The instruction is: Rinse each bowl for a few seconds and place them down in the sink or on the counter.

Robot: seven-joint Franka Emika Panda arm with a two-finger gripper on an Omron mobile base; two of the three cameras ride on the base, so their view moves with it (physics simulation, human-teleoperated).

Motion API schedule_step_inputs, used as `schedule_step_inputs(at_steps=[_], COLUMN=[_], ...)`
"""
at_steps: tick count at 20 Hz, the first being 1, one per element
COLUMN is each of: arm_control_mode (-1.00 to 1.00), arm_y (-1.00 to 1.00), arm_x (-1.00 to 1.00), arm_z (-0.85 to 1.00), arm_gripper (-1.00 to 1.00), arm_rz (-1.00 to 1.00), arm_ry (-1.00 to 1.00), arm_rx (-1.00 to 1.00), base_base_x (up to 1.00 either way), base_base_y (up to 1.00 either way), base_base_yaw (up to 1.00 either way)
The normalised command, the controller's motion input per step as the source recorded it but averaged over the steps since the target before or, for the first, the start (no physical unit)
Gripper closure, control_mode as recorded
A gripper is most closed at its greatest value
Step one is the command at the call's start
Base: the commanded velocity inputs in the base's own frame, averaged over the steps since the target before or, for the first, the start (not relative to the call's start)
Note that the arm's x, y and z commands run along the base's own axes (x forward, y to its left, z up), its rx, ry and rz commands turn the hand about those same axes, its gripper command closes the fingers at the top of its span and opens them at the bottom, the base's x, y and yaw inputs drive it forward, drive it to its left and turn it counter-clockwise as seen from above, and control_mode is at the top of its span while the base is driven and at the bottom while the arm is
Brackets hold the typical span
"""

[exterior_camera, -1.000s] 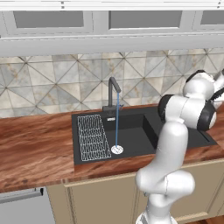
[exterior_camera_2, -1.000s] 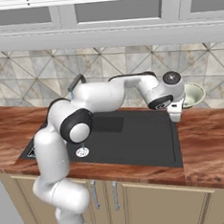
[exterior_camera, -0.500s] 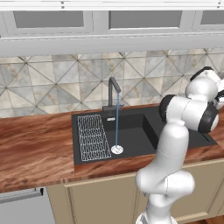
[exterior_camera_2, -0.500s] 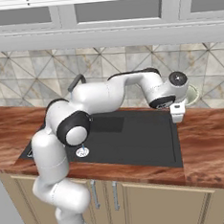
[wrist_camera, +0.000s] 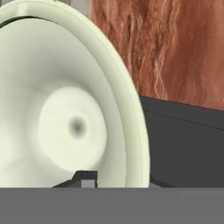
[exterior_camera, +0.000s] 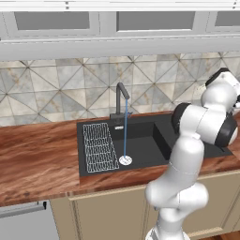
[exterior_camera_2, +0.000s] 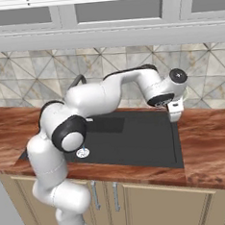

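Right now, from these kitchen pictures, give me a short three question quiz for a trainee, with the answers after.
1. True or false: water is running from the faucet into the sink.
2. Which bowl fills most of the hand view? A. dark olive-yellow B. pale cream-green bowl C. blue
3. Fill in: the gripper hangs by the sink's ____ rim, seen from the right base view.

Key: 1 true, a thin stream falls beside the wire rack toward the drain. 2 B. 3 right, where the basin meets the counter.
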Motion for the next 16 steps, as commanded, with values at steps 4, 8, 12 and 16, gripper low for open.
schedule_step_inputs(at_steps=[4, 8, 12, 16], arm_control_mode=[-1.0, -1.0, -1.0, -1.0], arm_y=[0.45, 0.4, 0.42, 0.4], arm_x=[-0.08, -0.12, -0.13, -0.01], arm_z=[0.04, 0.03, 0.01, 0.0], arm_gripper=[1.0, 1.0, 1.0, 1.0], arm_rz=[0.12, 0.12, 0.1, 0.09], arm_ry=[-0.02, -0.04, -0.04, -0.03], arm_rx=[-0.04, -0.05, -0.03, 0.0], base_base_x=[0.0, 0.0, 0.0, 0.0], base_base_y=[0.0, 0.0, 0.0, 0.0], base_base_yaw=[0.0, 0.0, 0.0, 0.0])
